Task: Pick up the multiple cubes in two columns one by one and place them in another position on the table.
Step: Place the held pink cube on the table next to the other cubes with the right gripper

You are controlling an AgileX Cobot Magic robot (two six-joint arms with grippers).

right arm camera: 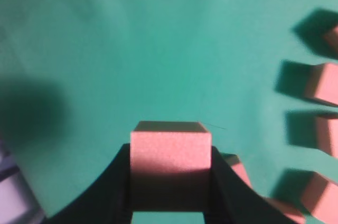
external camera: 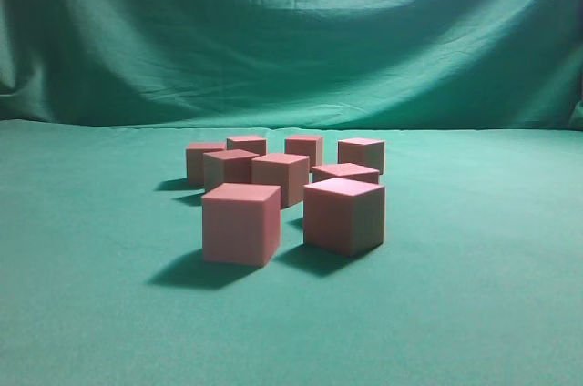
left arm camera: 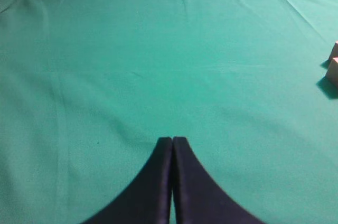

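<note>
Pink cube (right arm camera: 170, 155) sits clamped between the right end effector (right arm camera: 170, 182) fingers — left end effector (left arm camera: 172, 145) clenched, empty.

You see nine cubes (external camera: 241, 222) standing on the table (external camera: 474, 313) in the exterior view. A tenth cube (right arm camera: 170, 152) shows in the right wrist view, raised above the cloth. In that same view you count six more below, some cut by the frame. In the left wrist view only two cubes (left arm camera: 334, 68) peek in at the edge.
</note>
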